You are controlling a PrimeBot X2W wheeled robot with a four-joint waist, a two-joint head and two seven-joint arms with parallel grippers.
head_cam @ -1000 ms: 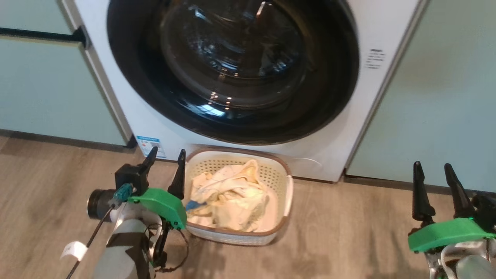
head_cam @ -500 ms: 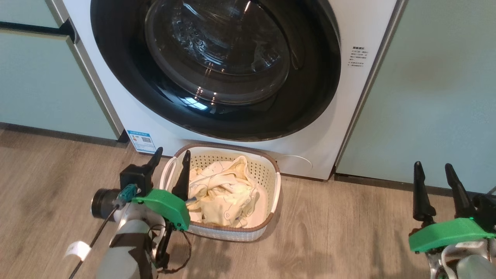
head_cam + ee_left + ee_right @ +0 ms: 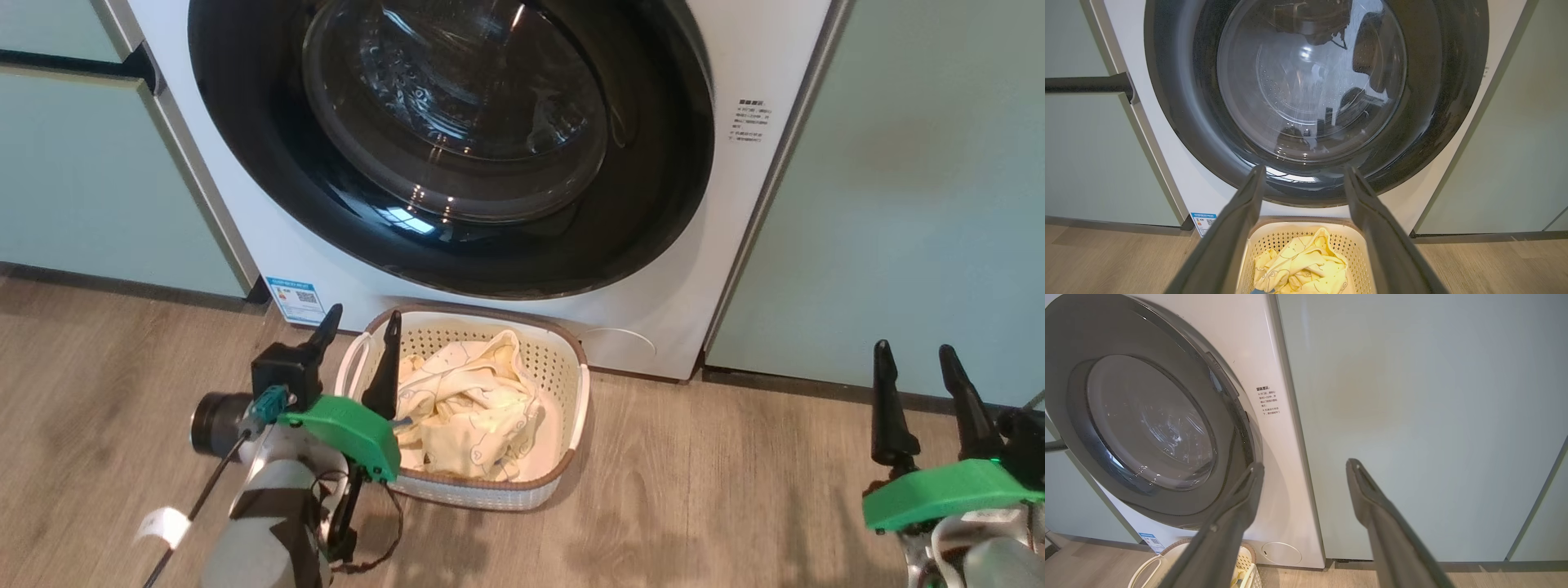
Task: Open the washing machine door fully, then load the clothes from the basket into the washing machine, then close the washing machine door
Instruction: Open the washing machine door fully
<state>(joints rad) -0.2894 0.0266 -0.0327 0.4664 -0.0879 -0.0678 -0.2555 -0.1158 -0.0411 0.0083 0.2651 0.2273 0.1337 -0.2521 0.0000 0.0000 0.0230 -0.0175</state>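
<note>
The washing machine door (image 3: 449, 147) lies across the front of the washing machine (whether it is latched cannot be told), and the basket (image 3: 563, 359) stands on the floor (image 3: 735, 490) just before the machine's foot, with the clothes (image 3: 465, 408) heaped inside it. The left gripper (image 3: 362, 320) hangs before the machine's lower left corner, its fingers (image 3: 384, 367) spread wide and holding nothing. The right gripper (image 3: 913, 351) is off the machine's right side, likewise wide apart and empty.
</note>
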